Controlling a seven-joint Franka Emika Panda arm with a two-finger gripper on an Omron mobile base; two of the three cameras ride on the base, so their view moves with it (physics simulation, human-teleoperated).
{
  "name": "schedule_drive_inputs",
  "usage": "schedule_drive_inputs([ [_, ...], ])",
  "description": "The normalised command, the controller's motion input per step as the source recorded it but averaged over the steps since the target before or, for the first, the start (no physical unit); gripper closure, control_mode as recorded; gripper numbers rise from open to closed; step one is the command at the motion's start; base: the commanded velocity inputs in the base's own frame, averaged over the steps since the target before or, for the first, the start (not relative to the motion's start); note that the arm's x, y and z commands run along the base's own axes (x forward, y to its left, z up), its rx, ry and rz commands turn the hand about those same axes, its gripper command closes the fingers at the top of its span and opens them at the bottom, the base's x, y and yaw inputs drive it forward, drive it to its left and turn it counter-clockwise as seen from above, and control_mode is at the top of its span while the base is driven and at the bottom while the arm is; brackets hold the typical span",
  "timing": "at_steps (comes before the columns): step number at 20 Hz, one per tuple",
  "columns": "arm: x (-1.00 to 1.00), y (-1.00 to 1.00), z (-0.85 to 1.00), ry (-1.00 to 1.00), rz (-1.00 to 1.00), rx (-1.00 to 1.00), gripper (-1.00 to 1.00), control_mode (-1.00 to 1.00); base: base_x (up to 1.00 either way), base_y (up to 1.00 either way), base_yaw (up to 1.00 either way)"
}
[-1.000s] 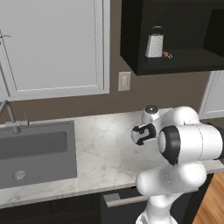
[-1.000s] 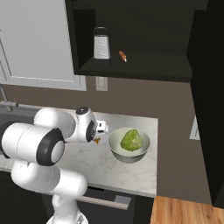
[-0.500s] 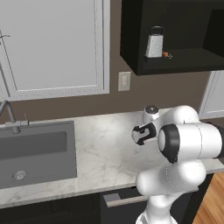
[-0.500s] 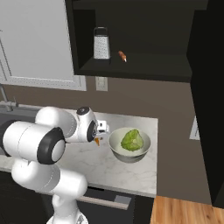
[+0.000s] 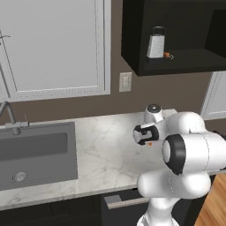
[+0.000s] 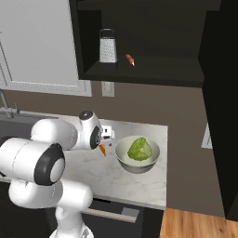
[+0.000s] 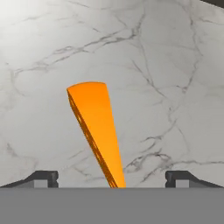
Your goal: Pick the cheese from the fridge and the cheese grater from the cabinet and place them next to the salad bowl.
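We see one cheese (image 7: 97, 131), a bright orange wedge with a rounded wide end and a narrow tip, small holes along its side face. In the hand view it lies between the two dark fingertips (image 7: 42, 179) of our gripper (image 7: 112, 180), its narrow end toward the hand and its wide end out over the white marble counter (image 7: 175, 65). The tips stand wide, well apart from the wedge on either side, so the gripper is open and not clamped on it; whether the cheese rests on the counter or hangs just above it we cannot tell.

From the right base view the gripper (image 6: 106, 139) sits low over the counter (image 6: 153, 179), with a bit of orange cheese (image 6: 102, 149) showing just beside the one salad bowl (image 6: 137, 154), a pale cream round bowl with green leaves. The bowl stands near the counter's right edge. In the left base view the gripper (image 5: 145, 134) is over the right part of the counter (image 5: 101, 150), a speck of cheese (image 5: 150, 143) beneath it.

One cheese grater (image 6: 108, 46), silver-grey, tapered upward with a black handle, stands upright in the dark cabinet (image 6: 148, 69) above, a small orange-brown item (image 6: 130, 59) lying just beside it on the same shelf. The grater (image 5: 156, 43) also shows in the cabinet (image 5: 132, 39) from the left. One grey sink (image 5: 35, 154) takes the counter's left end.
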Motion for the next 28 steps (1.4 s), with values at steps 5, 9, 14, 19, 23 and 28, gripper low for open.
schedule_drive_inputs([
  [5, -0.16, 0.08, 0.54, -0.01, 0.0, 0.0, -1.0, -1.0, 0.0, 0.0, 0.0],
  [9, -0.19, 0.03, 0.56, -0.07, 0.0, 0.01, -1.0, -1.0, 0.0, 0.0, 0.0],
  [14, -0.24, 0.0, 0.66, -0.1, 0.0, 0.04, -1.0, -1.0, 0.0, 0.0, 0.0],
  [19, -0.2, -0.01, 0.7, -0.01, -0.03, 0.06, -1.0, -1.0, 0.0, 0.0, 0.0],
  [23, -0.2, -0.07, 0.72, 0.0, -0.06, 0.07, -1.0, -1.0, 0.0, 0.0, 0.0],
  [28, -0.18, -0.13, 0.72, 0.0, -0.08, 0.08, -1.0, -1.0, 0.0, 0.0, 0.0],
])
